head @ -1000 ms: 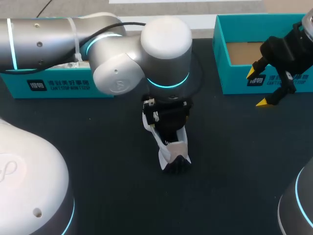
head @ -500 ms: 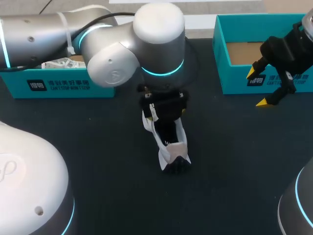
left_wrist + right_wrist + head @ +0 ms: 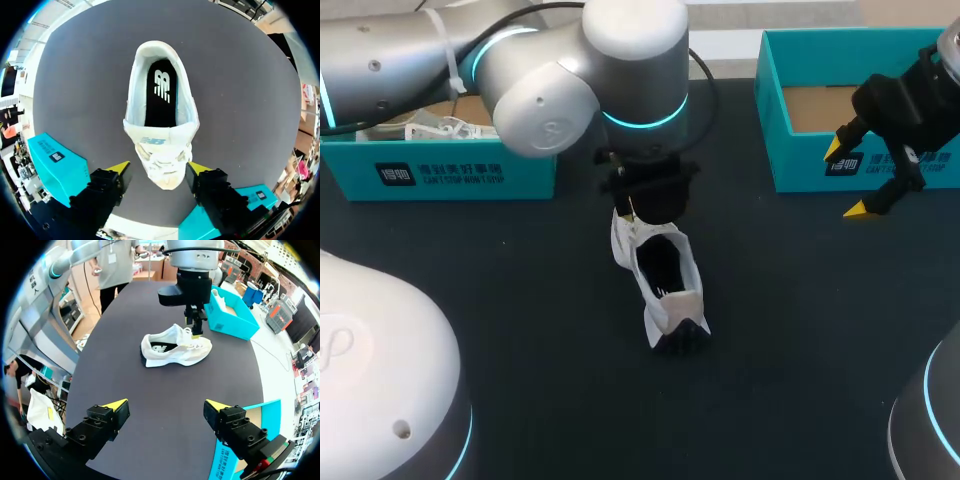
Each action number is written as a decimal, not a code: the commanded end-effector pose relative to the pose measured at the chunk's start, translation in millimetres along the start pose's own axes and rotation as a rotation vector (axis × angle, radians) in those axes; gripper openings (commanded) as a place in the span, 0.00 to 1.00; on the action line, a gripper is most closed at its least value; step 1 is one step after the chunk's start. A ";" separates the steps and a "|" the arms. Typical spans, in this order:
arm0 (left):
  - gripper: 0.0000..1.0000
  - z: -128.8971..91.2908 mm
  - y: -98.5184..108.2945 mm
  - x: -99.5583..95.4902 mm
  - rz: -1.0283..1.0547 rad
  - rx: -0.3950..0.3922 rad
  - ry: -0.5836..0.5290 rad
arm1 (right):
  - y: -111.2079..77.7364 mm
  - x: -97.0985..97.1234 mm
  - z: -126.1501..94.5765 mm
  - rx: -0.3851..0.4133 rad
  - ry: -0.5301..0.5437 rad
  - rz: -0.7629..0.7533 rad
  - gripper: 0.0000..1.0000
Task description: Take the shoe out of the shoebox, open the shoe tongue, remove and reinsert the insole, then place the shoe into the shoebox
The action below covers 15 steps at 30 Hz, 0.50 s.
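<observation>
Between the spread, empty fingers of my left gripper (image 3: 159, 170) lies the toe of the white mesh sneaker (image 3: 161, 145). Its long axis runs to twelve o'clock, heel farthest, with the black insole (image 3: 160, 102) seated. The dark grey tabletop (image 3: 240, 100) leaves room all round. My right gripper (image 3: 850, 180), likewise released, hangs well apart by the teal cardboard shoebox (image 3: 798, 165) at two o'clock.

Bright, even light cast from overhead. Matte dark counter (image 3: 520, 300) lit uniformly, only dull sheen returned. Soft highlights seen on silver and white shell of left arm (image 3: 550, 110). White shoe (image 3: 160, 150) brightly lit just ahead of left hand (image 3: 158, 168), its inside left dark. Faint soft shadow thrown beneath shoe, well ahead of right hand (image 3: 166, 405). Straight lines bent toward edges in wrist views.
</observation>
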<state>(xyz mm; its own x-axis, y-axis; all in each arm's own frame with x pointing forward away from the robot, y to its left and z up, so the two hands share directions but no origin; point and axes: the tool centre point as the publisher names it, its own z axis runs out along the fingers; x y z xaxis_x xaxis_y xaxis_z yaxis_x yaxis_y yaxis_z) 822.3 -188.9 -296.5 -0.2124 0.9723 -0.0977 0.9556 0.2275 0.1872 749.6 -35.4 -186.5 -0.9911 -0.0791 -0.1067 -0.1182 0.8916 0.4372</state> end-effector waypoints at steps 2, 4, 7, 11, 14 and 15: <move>0.48 6.3 -3.6 -2.6 0.008 0.013 0.013 | 0.5 -1.2 0.8 0.003 0.002 0.001 1.00; 0.49 8.1 -5.0 -2.9 0.013 0.018 0.017 | 0.5 -1.2 0.8 0.003 0.002 0.001 1.00; 0.48 7.4 -9.1 -3.3 0.022 0.028 0.019 | 0.5 -1.2 0.8 0.003 0.002 0.001 1.00; 0.58 9.4 -13.4 -3.7 0.035 0.037 0.021 | 0.5 -1.2 0.8 0.003 0.002 0.001 1.00; 0.59 9.9 -17.8 -2.4 0.047 0.045 0.023 | 0.5 -1.2 0.8 0.003 0.002 0.001 1.00; 0.59 10.5 -19.6 -1.5 0.051 0.051 0.024 | 0.5 -1.2 0.8 0.003 0.002 0.001 1.00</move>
<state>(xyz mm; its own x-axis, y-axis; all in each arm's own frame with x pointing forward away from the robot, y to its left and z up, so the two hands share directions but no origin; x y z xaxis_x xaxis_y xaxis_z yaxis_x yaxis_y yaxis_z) 807.3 -196.2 -308.7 -0.1708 0.9832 -0.0643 0.9734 0.1785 0.1434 749.6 -35.4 -186.5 -0.9911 -0.0791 -0.1067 -0.1182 0.8916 0.4372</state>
